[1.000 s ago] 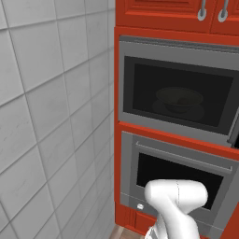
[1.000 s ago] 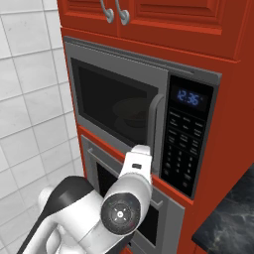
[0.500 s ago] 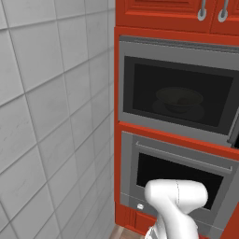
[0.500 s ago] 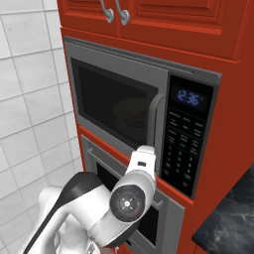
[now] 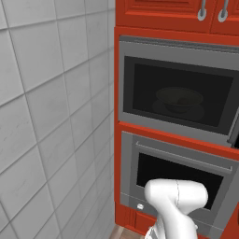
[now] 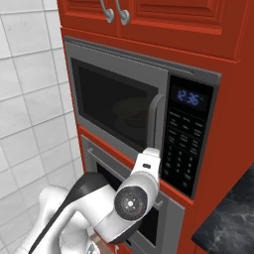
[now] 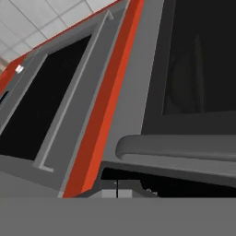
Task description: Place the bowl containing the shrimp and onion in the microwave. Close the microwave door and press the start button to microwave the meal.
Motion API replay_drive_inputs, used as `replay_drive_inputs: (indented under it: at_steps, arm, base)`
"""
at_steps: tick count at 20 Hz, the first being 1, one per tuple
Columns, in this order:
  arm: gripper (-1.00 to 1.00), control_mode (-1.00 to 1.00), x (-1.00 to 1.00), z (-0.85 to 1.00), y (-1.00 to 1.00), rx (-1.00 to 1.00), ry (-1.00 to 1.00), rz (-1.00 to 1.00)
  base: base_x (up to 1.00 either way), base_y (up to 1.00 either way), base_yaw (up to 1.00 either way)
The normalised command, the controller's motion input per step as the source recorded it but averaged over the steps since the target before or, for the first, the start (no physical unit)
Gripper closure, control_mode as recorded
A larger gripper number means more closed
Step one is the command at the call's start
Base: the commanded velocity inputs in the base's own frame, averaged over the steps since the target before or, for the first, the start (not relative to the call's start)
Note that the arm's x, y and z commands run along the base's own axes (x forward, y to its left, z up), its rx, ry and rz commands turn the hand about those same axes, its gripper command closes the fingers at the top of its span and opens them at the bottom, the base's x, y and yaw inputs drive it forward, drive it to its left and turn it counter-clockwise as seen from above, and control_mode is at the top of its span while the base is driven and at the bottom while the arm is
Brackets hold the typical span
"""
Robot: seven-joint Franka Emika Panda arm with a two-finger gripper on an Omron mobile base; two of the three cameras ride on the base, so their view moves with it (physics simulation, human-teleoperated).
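Note:
The microwave [image 5: 125,84] [image 6: 74,64] sits in a red cabinet column with the microwave door [image 6: 158,79] shut. Through its dark glass I make out the bowl [image 5: 179,98] [image 6: 131,111] on the turntable. The shrimp and the onion are too dim to tell apart inside it. My gripper [image 6: 151,153] is raised to the foot of the door's vertical bar handle [image 6: 157,119] [image 7: 184,148], just left of the button panel [image 6: 184,149]. Its jaws are shut with nothing between them. In the hand view the handle lies close across the picture.
A grey oven [image 5: 140,161] [image 6: 171,223] with a horizontal bar handle sits right under the microwave. Red cupboard doors [image 6: 163,12] hang above. A tiled wall [image 5: 51,116] runs along the left. A dark stone counter [image 6: 228,218] shows at lower right.
My hand has crept a little up and to the right toward the foot of the door handle. The door stays shut and the bowl has not moved.

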Motion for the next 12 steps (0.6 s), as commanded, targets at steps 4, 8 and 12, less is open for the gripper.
replay_drive_inputs:
  at_steps: [4, 8, 12]
  arm:
    - [1.00, -1.00, 0.10, -0.15, -0.15, 0.00, -0.04, -0.09]
    - [1.00, -1.00, 0.08, -0.02, -0.19, 0.00, -0.01, -0.08]
    - [1.00, -1.00, 0.13, 0.00, -0.15, 0.00, 0.00, -0.05]
  base:
    - [0.00, 0.00, 0.00]
    - [0.00, 0.00, 0.00]
    - [0.00, 0.00, 0.00]
